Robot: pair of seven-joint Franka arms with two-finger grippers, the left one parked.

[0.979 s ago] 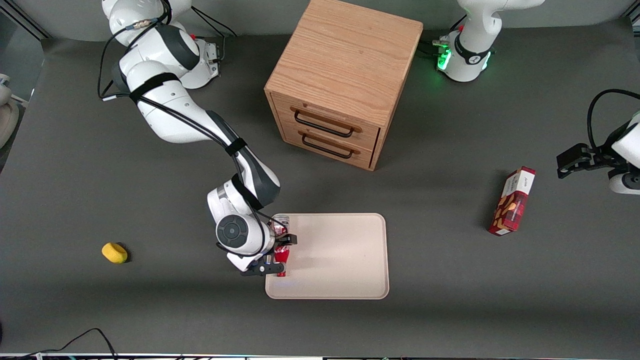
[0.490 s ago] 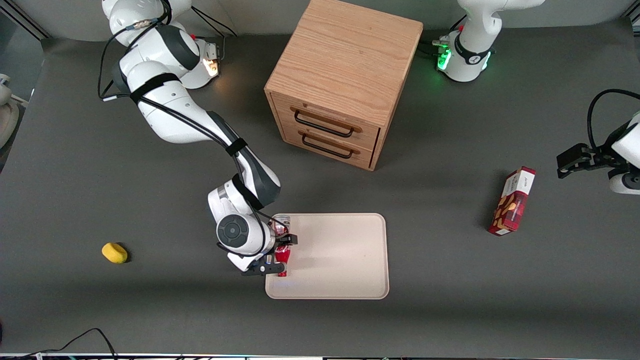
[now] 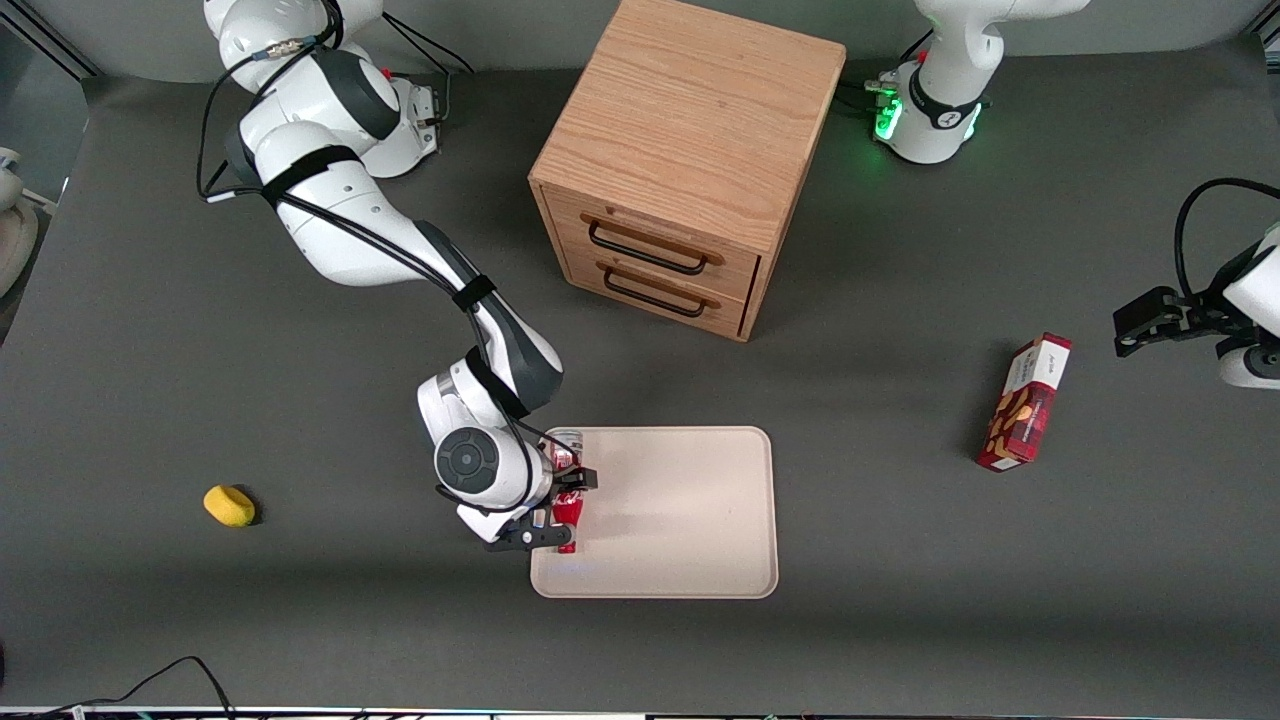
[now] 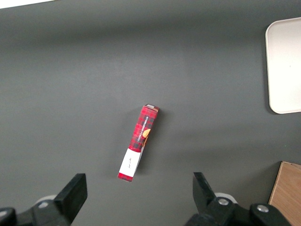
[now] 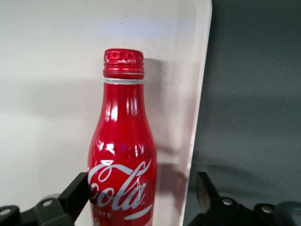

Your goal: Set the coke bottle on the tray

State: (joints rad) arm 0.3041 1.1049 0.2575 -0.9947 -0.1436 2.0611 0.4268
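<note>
The coke bottle (image 3: 567, 514) is red with white script and lies low over the working arm's end of the pale beige tray (image 3: 680, 520), its cap toward the front camera. My right gripper (image 3: 560, 510) is around the bottle's body. In the right wrist view the bottle (image 5: 123, 141) is between the fingers, over the tray (image 5: 47, 70) near its rim. One finger (image 5: 75, 190) is against the bottle; the other finger (image 5: 203, 188) stands apart from it with a gap. The gripper (image 5: 138, 193) is open.
A wooden two-drawer cabinet (image 3: 690, 160) stands farther from the front camera than the tray. A red snack box (image 3: 1025, 402) lies toward the parked arm's end, also in the left wrist view (image 4: 138, 148). A yellow object (image 3: 229, 505) lies toward the working arm's end.
The arm and wrist have shifted very slightly; the bottle stays in the same place over the tray's edge area.
</note>
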